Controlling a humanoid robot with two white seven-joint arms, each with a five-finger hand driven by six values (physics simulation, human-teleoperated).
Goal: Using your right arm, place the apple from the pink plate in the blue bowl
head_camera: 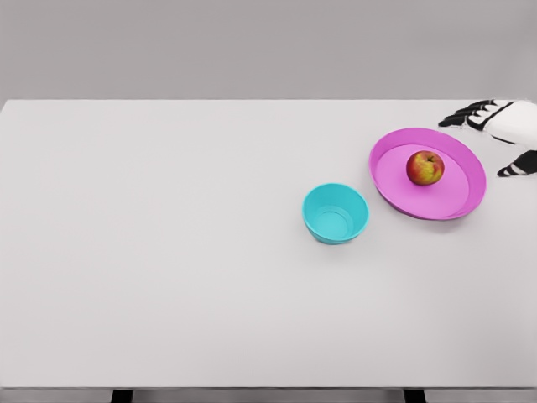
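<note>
Your right hand (503, 134) hovers open and empty just right of the pink plate (466, 197); the apple (425, 168) sits on that plate, the bowl (336, 213) left of it. Expect it firm, smooth and round, so wrap its sides

We see open space above the apple (425, 168) on the pink plate (394, 180); bare tabletop (168, 252) separates plate and blue bowl (336, 213).

apple (425, 167) sits on pink plate (394, 172), blue bowl (335, 213) beside it (right hand (502, 134) open, nearby).
</note>
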